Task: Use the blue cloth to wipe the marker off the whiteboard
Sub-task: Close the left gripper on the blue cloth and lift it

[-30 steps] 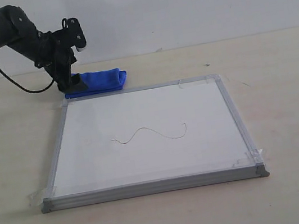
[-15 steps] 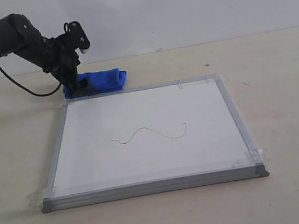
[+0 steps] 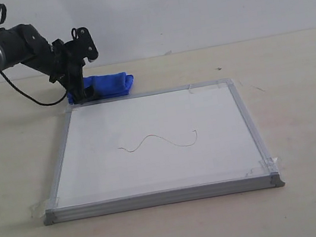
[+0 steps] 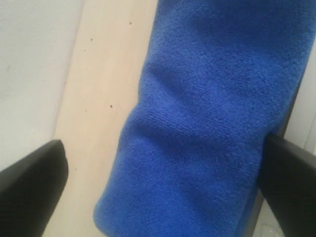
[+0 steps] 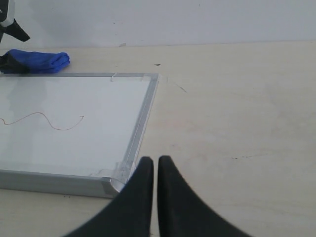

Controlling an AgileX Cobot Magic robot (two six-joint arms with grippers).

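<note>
The whiteboard (image 3: 146, 117) lies flat on the table, and the marker (image 3: 158, 140), a thin wavy line, runs across its middle. Behind its far left corner rests the blue cloth (image 3: 111, 83), a folded bundle. My left gripper (image 3: 84, 94) is down at the cloth's left end. In the left wrist view the left gripper (image 4: 163, 163) is open, its black fingers (image 4: 34, 187) on either side of the blue cloth (image 4: 207, 123). My right gripper (image 5: 155, 160) is shut and empty, hovering by a near corner of the whiteboard (image 5: 74, 143). The exterior view does not show it.
The pale wooden table (image 3: 300, 102) spreads round the board, with a white wall behind. Clear tape bits (image 3: 261, 168) hold the board's corners. A black cable (image 3: 21, 92) hangs from the left arm.
The left arm has dropped lower and swung slightly right. Its gripper has settled further onto the left end of the cloth. Board, marker line and cloth have not moved.
</note>
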